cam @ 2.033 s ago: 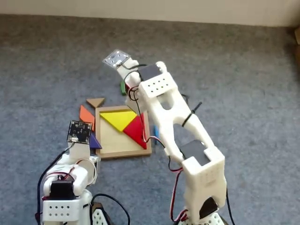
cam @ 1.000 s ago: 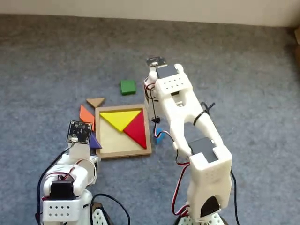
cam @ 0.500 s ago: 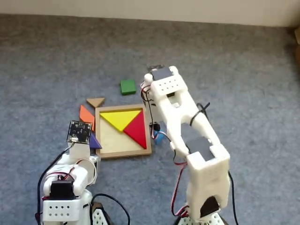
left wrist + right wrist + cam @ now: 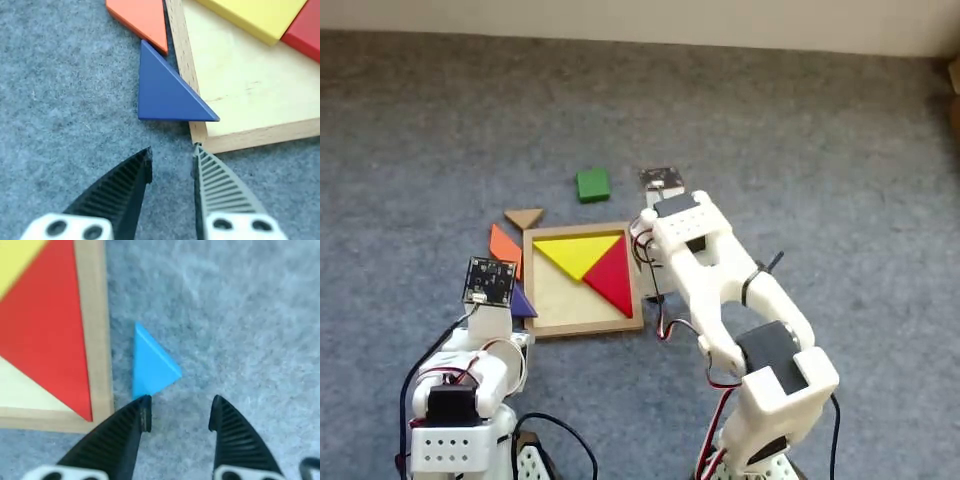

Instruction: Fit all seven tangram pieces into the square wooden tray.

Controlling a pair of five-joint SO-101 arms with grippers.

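Wooden tray (image 4: 582, 326) has the small light-blue triangle (image 4: 150, 365) lying on the grey surface just outside its right rim, long edge along that rim. Right claw (image 4: 180, 412), the nearer one, hangs open and empty just short of it; two seconds ago that arm stretched toward the green square (image 4: 592, 185).
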